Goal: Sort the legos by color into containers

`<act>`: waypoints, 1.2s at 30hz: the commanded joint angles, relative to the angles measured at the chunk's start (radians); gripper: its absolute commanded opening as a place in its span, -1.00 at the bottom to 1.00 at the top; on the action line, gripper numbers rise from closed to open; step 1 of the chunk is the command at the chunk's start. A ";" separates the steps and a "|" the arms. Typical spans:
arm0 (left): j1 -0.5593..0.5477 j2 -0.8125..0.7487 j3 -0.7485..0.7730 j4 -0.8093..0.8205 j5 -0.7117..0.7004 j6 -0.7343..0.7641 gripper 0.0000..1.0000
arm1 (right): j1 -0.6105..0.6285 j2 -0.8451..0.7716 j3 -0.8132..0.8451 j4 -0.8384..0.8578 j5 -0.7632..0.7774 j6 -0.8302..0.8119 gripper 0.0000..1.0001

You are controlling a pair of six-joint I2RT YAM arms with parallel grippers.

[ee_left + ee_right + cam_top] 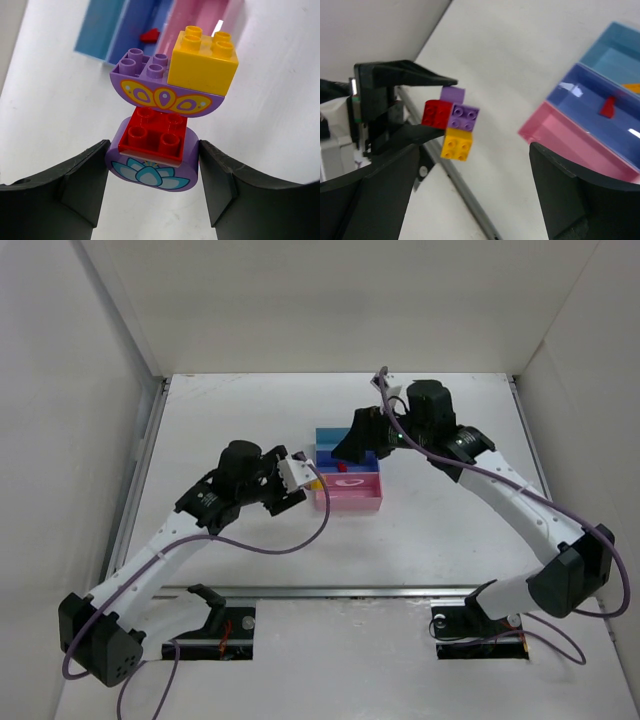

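Note:
My left gripper [153, 172] is shut on a purple rounded lego with a lotus print [150, 172] and holds it off the table. A red brick [155, 134], a purple half-round brick [150, 92] and a yellow brick [202, 62] are stuck onto it. In the top view this gripper [298, 480] is just left of the pink tray [365, 502]. My right gripper [352, 445] hangs over the trays, open and empty [475, 190]. It looks at the lego cluster [452, 122]. The darker blue tray [592, 112] holds a small red piece [607, 106]. The light blue tray [615, 52] holds an orange piece [632, 88].
The three joined trays show at the top of the left wrist view: light blue [97, 30], darker blue [135, 25], pink [192, 15]. A metal rail [330, 591] runs along the table's near edge. White walls enclose the table on three sides.

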 commanded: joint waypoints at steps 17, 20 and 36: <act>-0.024 0.062 0.133 0.183 -0.224 -0.107 -1.00 | 0.065 0.141 0.045 0.141 -0.073 0.130 0.69; -0.024 0.062 0.133 0.183 -0.224 -0.107 -1.00 | 0.065 0.176 0.070 0.151 -0.073 0.130 0.69; -0.024 0.062 0.105 0.192 -0.224 -0.098 -1.00 | 0.065 0.222 0.112 0.180 -0.110 0.130 -0.43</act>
